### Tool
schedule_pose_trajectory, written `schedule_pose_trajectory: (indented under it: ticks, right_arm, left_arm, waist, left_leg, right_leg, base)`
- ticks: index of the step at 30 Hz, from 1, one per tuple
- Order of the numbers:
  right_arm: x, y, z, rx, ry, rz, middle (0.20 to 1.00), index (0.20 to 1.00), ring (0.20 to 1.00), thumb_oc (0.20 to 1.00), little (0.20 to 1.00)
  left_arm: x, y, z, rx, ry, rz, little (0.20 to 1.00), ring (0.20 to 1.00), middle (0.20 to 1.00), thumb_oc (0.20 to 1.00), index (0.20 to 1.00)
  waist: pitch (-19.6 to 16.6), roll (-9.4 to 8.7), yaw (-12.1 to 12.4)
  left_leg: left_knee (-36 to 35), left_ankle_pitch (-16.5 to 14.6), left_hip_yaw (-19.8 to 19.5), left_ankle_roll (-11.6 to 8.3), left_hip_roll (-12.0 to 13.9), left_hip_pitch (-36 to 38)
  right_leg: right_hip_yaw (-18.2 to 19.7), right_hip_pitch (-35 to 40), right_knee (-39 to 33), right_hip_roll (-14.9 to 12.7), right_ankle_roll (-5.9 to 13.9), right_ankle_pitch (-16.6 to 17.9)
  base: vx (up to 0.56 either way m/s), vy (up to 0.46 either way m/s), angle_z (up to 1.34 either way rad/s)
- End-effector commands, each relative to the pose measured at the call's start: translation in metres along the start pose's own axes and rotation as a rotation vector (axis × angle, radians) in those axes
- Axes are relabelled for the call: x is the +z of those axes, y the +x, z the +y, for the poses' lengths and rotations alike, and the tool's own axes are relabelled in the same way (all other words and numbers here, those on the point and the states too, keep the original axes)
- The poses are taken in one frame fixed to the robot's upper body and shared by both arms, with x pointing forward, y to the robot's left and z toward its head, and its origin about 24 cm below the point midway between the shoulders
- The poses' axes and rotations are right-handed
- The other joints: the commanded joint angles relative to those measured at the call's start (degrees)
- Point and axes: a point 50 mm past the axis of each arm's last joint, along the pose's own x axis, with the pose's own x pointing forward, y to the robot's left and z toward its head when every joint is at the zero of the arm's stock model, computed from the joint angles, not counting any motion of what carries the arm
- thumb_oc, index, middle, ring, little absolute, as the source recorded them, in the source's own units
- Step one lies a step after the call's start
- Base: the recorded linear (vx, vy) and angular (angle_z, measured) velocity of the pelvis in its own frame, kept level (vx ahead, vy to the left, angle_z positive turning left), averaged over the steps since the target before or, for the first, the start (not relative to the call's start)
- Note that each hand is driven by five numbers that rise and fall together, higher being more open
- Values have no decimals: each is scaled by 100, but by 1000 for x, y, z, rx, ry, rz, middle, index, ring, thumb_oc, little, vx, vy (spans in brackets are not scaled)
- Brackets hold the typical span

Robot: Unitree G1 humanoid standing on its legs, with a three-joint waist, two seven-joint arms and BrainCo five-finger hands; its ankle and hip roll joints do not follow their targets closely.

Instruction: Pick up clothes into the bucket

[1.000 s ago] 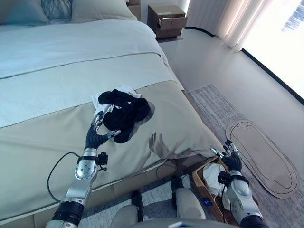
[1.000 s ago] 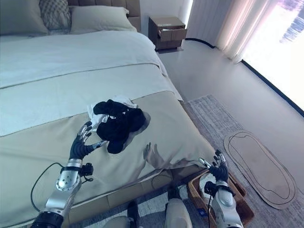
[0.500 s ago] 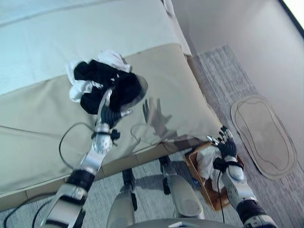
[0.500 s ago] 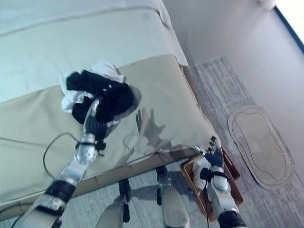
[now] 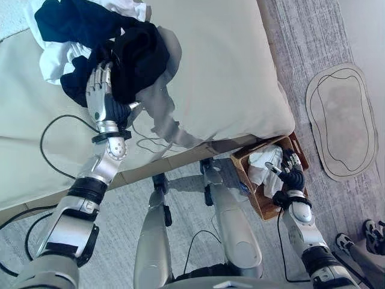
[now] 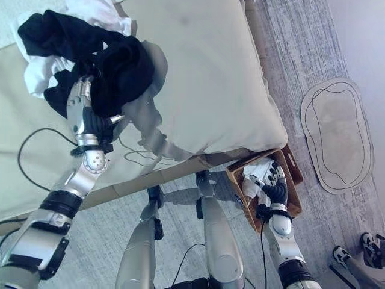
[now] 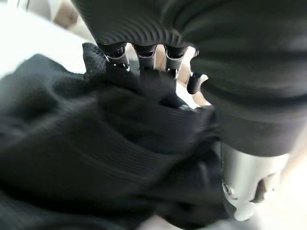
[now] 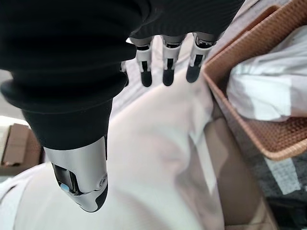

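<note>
We see the black garment (image 5: 129,57) heaped on the bed (image 5: 228,90) near its foot edge, lying partly over a white garment (image 5: 51,63). Our left hand (image 5: 102,96) rests at the heap's near side, and in the left wrist view its fingers (image 7: 144,72) sink into the dark cloth, but they are open and do not grip it. Down on the grey rug (image 5: 301,42) beside the bed stands the wicker basket (image 6: 292,180) with white clothing (image 5: 261,164) inside. Our right hand (image 5: 289,174) hangs just over it, fingers (image 8: 165,67) straight and slightly spread, holding nothing. An oval mat (image 5: 343,120) lies further out.
</note>
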Motion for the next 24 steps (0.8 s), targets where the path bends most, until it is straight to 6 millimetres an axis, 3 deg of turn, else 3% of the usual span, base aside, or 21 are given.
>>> schedule_pose_trajectory:
  ticks: [1, 5, 9, 16, 21, 22, 23, 24]
  right_arm:
    - [19, 0, -2, 11, 38, -112, 1000, 1000, 1000, 1000, 1000]
    - [23, 2, 1, 39, 32, -126, 1000, 1000, 1000, 1000, 1000]
    - [27, 3, 1, 61, 35, -146, 1000, 1000, 1000, 1000, 1000]
    - [28, 2, -2, 83, 23, -148, 1000, 1000, 1000, 1000, 1000]
    - [29, 4, 1, 100, 13, -144, 1000, 1000, 1000, 1000, 1000]
    - [29, 5, 2, 103, 12, -144, 1000, 1000, 1000, 1000, 1000]
    - [30, 6, 2, 104, 10, -145, 1000, 1000, 1000, 1000, 1000]
    - [30, 6, 2, 104, 11, -145, 1000, 1000, 1000, 1000, 1000]
  left_arm:
    - [-14, 22, 28, 121, 151, -18, 1000, 1000, 1000, 1000, 1000]
    - [-29, 40, 37, 96, 305, 23, 1000, 1000, 1000, 1000, 1000]
    - [-31, 56, 50, 91, 407, 17, 1000, 1000, 1000, 1000, 1000]
    - [-30, 70, 61, 68, 491, -28, 1000, 1000, 1000, 1000, 1000]
    - [-33, 69, 54, -20, 534, -22, 1000, 1000, 1000, 1000, 1000]
    - [-33, 69, 50, -54, 540, -12, 363, 363, 363, 363, 363]
    - [-33, 68, 47, -72, 536, -11, 200, 200, 200, 200, 200]
    - [-33, 68, 47, -72, 535, -11, 200, 200, 200, 200, 200]
  waist:
    - [-233, -246, -106]
    - [-225, -289, -178]
    - [-236, -338, -251]
    - [-383, -335, -305]
    - [-376, -371, -303]
    - [-354, -390, -301]
    - [-343, -400, -307]
    - [-340, -400, -305]
  left_leg:
    - [941, -681, 28, 118, 168, -129]
    - [978, -695, 47, 147, 149, -240]
    - [1158, -749, 60, 153, 114, -447]
    - [1486, -862, 39, 175, 35, -824]
    - [1494, -867, 67, 204, 32, -862]
    - [1501, -869, 80, 211, 33, -859]
    - [1511, -867, 86, 217, 25, -860]
    - [1512, -868, 86, 217, 25, -859]
  right_leg:
    - [311, -479, 592, -248, 509, -128]
    - [340, -587, 571, -234, 533, -84]
    - [371, -675, 539, -252, 547, -44]
    - [404, -880, 576, -238, 532, -20]
    - [419, -919, 546, -242, 564, 42]
    - [423, -906, 532, -250, 573, 59]
    - [424, -899, 523, -255, 576, 67]
    - [425, -897, 522, -255, 576, 67]
  base:
    - [-17, 8, 5]
    - [-4, 2, -2]
    - [-5, 3, -2]
    - [-2, 0, -1]
    - [-17, 20, 1]
    - [-35, 25, -1]
    - [0, 0, 0]
    - [-32, 36, -2]
